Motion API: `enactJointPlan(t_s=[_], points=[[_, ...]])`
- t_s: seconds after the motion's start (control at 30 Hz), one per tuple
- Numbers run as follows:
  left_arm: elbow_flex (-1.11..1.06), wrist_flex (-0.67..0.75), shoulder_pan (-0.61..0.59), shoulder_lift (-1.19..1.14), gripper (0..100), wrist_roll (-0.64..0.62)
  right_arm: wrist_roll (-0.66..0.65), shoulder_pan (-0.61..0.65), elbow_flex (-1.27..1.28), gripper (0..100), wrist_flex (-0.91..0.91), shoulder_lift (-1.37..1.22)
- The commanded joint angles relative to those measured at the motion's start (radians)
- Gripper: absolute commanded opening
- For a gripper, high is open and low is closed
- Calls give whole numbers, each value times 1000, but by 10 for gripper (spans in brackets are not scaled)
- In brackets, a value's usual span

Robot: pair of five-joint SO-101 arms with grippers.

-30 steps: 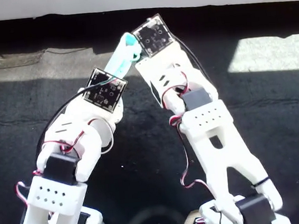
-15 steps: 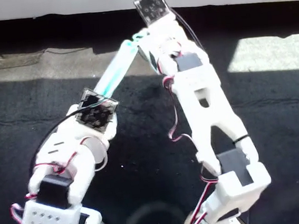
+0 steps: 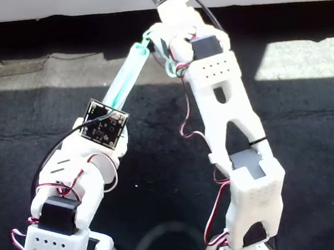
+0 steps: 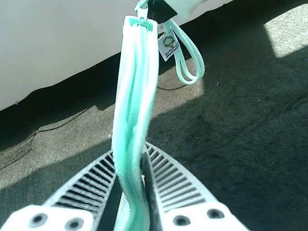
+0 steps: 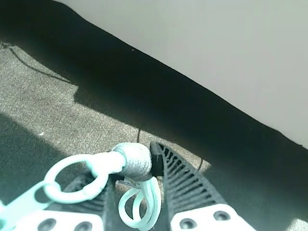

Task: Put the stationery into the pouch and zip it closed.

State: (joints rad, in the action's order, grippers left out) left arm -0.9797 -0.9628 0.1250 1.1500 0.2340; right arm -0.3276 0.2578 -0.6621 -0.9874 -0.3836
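Observation:
A mint-green pouch point(image 3: 125, 80) hangs stretched in the air between the two grippers, above the dark mat. My left gripper point(image 4: 136, 192) is shut on the pouch's near end point(image 4: 134, 120), with the fabric pinched between its ribbed fingers point(image 4: 173, 185). At the far end, close to the back wall, my right gripper point(image 5: 132, 190) is shut on the zipper pull point(image 5: 130, 162), whose ring point(image 5: 77, 179) sticks out to one side. A mint loop strap point(image 4: 188, 60) with a small tag dangles from that far end. The stationery is hidden.
A black mat point(image 3: 297, 124) covers the table, with a grey strip point(image 3: 26, 73) along the back and a sunlit patch point(image 3: 302, 59) at the right. A white wall point(image 3: 55, 4) closes the far side. Red and black cables run along both arms.
The right arm has stretched toward the back wall with the zipper pull. The left arm has drawn back toward the front, so the pouch is now pulled out long between them.

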Motion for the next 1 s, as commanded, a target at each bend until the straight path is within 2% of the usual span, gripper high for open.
enactJointPlan(t_s=[0.0, 0.1, 0.27, 0.43, 0.53, 0.8, 0.97], points=[[-48, 48, -76, -35, 10, 2, -3, -65, -116, 6, -53, 4], [-42, 141, -114, -64, 10, 2, -3, -28, -163, 58, -140, 4], [-38, 272, -183, -137, 10, 6, -3, 76, -308, 268, -289, 4], [134, 293, -252, -263, 10, 6, -2, 145, -524, 277, -412, 4], [280, 307, -309, -381, 10, 8, 57, 151, -684, 277, -493, 4], [673, 315, -473, -783, 10, 8, 157, 64, -974, 277, -766, 4], [863, 313, -532, -881, 10, 8, 158, 13, -1023, 277, -777, 4]])
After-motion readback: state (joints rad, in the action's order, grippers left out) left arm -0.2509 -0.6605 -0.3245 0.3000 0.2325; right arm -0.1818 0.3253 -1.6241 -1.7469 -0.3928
